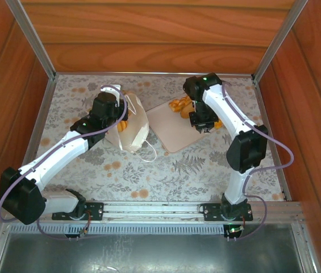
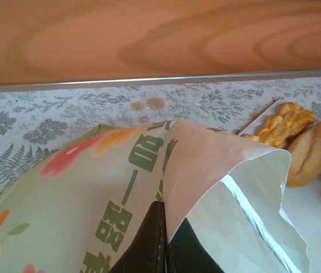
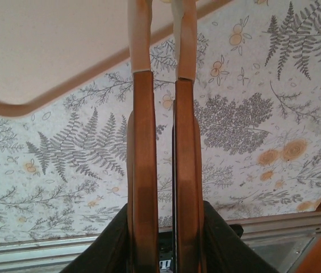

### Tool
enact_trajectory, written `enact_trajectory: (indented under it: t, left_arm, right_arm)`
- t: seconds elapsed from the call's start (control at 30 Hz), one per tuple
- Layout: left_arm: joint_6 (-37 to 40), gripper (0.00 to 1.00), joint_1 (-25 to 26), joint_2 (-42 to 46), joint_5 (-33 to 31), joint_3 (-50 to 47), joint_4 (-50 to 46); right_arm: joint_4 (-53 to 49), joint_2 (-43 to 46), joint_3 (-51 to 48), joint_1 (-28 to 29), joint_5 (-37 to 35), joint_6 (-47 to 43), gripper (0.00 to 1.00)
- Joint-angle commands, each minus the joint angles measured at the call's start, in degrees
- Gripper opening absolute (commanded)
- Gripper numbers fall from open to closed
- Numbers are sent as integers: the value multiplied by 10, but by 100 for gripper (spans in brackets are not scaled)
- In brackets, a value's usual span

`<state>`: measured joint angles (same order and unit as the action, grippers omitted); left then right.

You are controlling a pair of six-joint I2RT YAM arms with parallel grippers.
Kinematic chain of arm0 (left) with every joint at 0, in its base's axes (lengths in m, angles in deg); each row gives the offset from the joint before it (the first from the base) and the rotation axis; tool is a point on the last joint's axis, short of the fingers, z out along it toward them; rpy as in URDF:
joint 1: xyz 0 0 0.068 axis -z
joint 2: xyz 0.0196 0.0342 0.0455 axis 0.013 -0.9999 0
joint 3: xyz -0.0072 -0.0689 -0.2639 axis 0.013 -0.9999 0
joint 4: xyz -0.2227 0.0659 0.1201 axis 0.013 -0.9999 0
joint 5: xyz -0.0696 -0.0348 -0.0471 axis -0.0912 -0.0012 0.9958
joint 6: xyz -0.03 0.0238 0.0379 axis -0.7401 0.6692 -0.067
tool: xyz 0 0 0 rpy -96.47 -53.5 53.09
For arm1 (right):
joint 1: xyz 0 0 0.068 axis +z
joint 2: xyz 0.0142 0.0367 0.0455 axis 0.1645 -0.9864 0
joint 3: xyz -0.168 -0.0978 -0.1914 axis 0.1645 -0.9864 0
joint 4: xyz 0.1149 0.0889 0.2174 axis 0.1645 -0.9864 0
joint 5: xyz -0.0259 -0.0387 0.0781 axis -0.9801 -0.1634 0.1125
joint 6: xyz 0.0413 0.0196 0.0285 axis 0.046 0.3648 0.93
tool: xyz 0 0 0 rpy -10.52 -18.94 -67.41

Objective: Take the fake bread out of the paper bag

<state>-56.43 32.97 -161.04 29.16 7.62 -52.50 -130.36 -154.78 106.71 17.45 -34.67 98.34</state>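
Paper edge pinched in my left gripper (image 2: 163, 239), right gripper (image 3: 161, 34) closed on something.

Left fingers are clamped on the rim of the white paper carrier bag with green lettering (image 2: 120, 187), holding its mouth open toward the beige square tray (image 1: 171, 136). Right fingers sit a little apart, holding something, over that tray's edge. Glossy golden toy pastries (image 1: 180, 105) are piled at the tray's far corner, just beside the bag mouth. Can't tell if any are left inside, tbh. My take: hold the rim up steady, spread the right fingers before reaching in, and steer clear of the thin white cord handle (image 1: 154, 152).
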Motion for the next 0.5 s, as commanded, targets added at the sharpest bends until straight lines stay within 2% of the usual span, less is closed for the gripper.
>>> enact_trajectory:
  t: [0.0,0.3,0.47]
  left_arm:
    - [-4,0,-4,3,7,1,30]
    - [-3,0,-3,4,6,5,30]
    - [-3,0,-4,2,3,5,31]
  right_arm:
    - [-59,-5,15,-5,-35,0,19]
    - [-84,-28,37,-4,-49,10,30]
    - [-91,-20,30,-4,-51,5,31]
